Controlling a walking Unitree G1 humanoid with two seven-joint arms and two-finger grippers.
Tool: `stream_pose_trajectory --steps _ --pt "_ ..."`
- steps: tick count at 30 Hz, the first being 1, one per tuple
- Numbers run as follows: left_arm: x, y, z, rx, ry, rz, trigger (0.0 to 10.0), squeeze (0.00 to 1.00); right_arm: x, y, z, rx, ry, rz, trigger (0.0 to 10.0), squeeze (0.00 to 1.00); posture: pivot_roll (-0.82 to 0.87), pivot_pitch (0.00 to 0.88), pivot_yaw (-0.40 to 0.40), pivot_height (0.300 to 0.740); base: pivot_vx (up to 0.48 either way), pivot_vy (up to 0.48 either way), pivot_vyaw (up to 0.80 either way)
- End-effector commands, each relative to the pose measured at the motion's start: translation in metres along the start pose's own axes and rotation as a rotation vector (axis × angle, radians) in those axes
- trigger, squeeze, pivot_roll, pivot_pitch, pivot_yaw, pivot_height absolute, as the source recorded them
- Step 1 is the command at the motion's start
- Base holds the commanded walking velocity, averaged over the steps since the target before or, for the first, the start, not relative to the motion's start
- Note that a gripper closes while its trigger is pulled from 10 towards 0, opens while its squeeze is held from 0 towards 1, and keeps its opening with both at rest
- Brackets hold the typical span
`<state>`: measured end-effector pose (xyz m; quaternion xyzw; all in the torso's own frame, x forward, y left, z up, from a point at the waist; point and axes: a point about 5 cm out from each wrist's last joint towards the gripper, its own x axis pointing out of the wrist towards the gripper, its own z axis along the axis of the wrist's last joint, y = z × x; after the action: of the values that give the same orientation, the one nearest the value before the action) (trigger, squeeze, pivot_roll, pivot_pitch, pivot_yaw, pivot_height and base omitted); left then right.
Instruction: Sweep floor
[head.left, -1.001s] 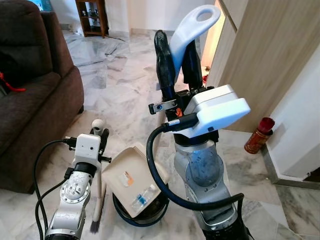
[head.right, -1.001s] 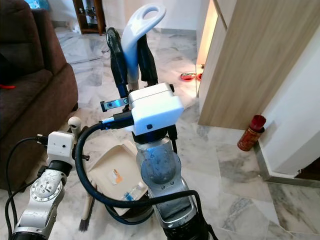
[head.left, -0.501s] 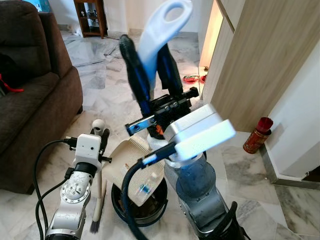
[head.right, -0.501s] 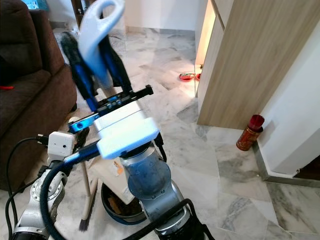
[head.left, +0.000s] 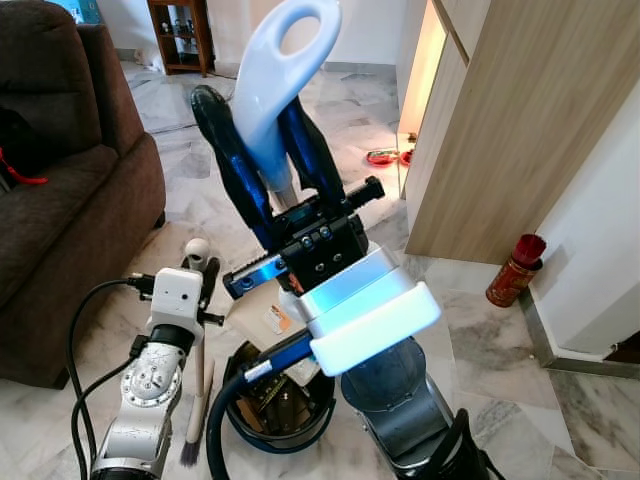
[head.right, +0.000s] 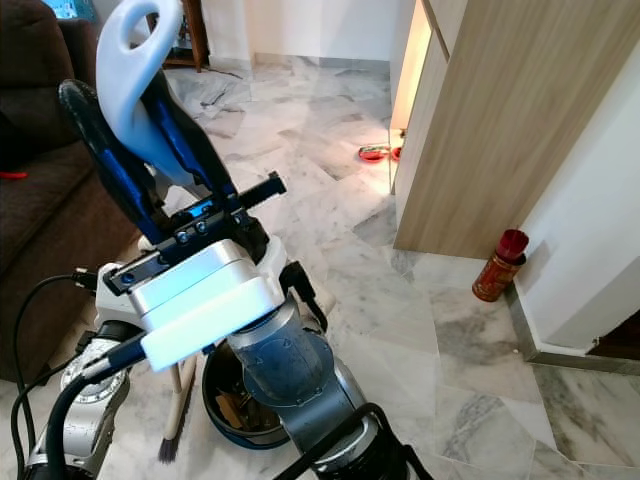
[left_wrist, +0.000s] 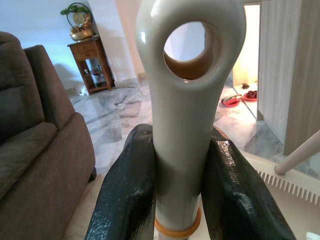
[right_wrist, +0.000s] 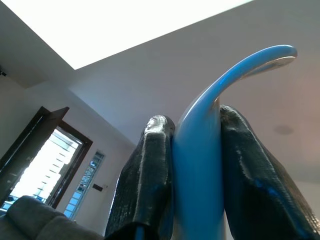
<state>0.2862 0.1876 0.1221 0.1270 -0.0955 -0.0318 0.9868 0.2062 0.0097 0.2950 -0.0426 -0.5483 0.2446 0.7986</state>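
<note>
Up front, the right gripper (head.left: 268, 165) is clamped on the dustpan handle (head.left: 272, 75), whose long axis runs upward, looped end on top. Below, beside the bin (head.left: 278, 418), the left gripper (left_wrist: 192, 190) pinches the broom handle (left_wrist: 187, 100), standing near upright, bristles on the floor.
</note>
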Motion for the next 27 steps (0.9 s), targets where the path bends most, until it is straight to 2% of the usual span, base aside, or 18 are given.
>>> stream_pose_trajectory --steps 1,10,21,25,27 --pt "0.002 0.002 0.013 0.025 -0.064 -0.005 10.0 0.00 0.009 -0.001 0.017 -0.028 -0.116 0.010 10.0 0.00 0.16 0.037 -0.024 0.740 0.000 0.000 0.00" --pt "0.003 0.001 0.013 0.026 -0.066 -0.008 10.0 0.00 0.008 0.001 0.016 -0.084 -0.120 0.019 10.0 0.00 0.16 0.036 -0.023 0.740 0.000 0.000 0.00" --pt "0.003 0.001 0.012 0.025 -0.063 -0.010 10.0 0.00 0.007 -0.003 0.011 -0.053 -0.075 -0.026 10.0 0.00 0.16 0.034 -0.024 0.740 0.000 0.000 0.00" --pt "0.003 0.000 0.012 0.025 -0.062 -0.011 10.0 0.00 0.006 -0.009 0.004 -0.061 -0.025 -0.070 10.0 0.00 0.16 0.034 -0.025 0.740 0.000 0.000 0.00" --pt "0.003 0.000 0.012 0.023 -0.061 -0.012 10.0 0.00 0.004 -0.020 -0.005 -0.094 0.019 -0.116 10.0 0.00 0.16 0.034 -0.025 0.740 0.000 0.000 0.00"
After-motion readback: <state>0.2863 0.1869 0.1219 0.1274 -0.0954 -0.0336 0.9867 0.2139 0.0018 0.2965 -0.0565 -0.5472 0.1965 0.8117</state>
